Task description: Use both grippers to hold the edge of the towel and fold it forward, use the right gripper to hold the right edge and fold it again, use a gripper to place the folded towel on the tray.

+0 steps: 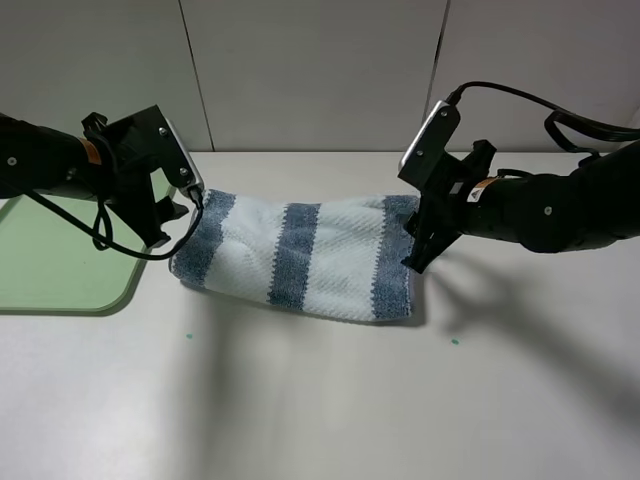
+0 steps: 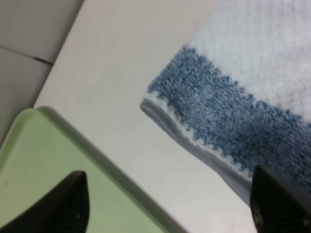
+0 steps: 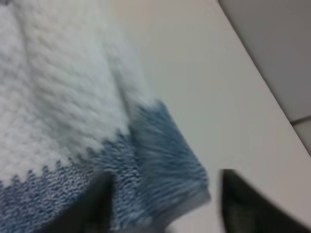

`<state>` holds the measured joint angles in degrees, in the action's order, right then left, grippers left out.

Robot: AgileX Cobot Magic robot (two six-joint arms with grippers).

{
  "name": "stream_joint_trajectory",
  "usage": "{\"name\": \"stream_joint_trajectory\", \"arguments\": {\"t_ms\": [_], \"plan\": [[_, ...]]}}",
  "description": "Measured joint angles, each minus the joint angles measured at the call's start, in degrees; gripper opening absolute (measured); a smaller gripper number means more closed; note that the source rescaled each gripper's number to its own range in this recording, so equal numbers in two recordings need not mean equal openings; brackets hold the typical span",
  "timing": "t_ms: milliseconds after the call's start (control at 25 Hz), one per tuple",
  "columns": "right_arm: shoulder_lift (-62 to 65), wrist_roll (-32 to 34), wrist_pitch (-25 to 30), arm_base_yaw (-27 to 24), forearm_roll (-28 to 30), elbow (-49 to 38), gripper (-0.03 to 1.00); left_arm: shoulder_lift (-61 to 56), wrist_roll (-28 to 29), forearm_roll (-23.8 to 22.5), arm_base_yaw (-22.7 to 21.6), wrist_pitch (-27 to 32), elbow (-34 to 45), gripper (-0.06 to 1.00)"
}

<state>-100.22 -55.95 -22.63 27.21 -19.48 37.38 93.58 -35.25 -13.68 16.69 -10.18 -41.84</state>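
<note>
The towel (image 1: pixel 300 258) lies flat on the table (image 1: pixel 330 400), about in the middle. From its thick double look, I judge that the 1st fold is done. Its long axis runs from left to right, so 1 short end points to each arm.

The left gripper (image 1: pixel 175 222) hangs just at the left end. In the left wrist view its 2 jaws stand wide apart and hold nothing. The grey edge of the towel (image 2: pixel 194 145) lies on the table between them and is not pinched.

The right gripper (image 1: pixel 420 248) hangs just at the right end. In the right wrist view (this picture is blurred) its jaws also stand apart. The blue corner of the cloth lies between them, with bare table beside 1 jaw, so I read this gripper as released too.

The coming move, as I judge it, is the 2nd fold, and it depends on 1 relation. The right short edge is directly at the right gripper, and the rest of the cloth stretches away from it towards the left. The right arm is clearly the nearer one for this edge. It would need to close on the hem and carry it leftwards along the long axis.

The tray (image 1: pixel 50 265) lies on the left side, near the towel but apart from it, partly under the left arm.
</note>
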Motion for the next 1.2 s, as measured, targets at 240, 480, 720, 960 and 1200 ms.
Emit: {"name": "stream_joint_trajectory", "arguments": {"t_ms": [240,480,720,960,1200], "plan": [[0.0,0.0,-7.3,0.0,-11.7,0.0,0.99,0.0,0.0,0.0,0.0,-0.2,0.0,0.69],[0.0,-0.1,-7.8,0.0,-17.6,0.0,1.00,0.0,0.0,0.0,0.0,-0.3,0.0,0.74],[0.0,-0.1,-7.8,0.0,-18.1,0.0,1.00,-0.1,0.2,0.1,0.0,-0.3,0.0,0.90],[0.3,-0.1,-5.8,0.0,-18.8,0.0,1.00,-2.4,3.3,0.2,0.0,0.4,0.0,0.95],[1.9,-0.1,-2.6,0.0,-19.3,0.0,1.00,-8.6,5.4,0.2,2.7,4.2,0.0,0.95]]}}
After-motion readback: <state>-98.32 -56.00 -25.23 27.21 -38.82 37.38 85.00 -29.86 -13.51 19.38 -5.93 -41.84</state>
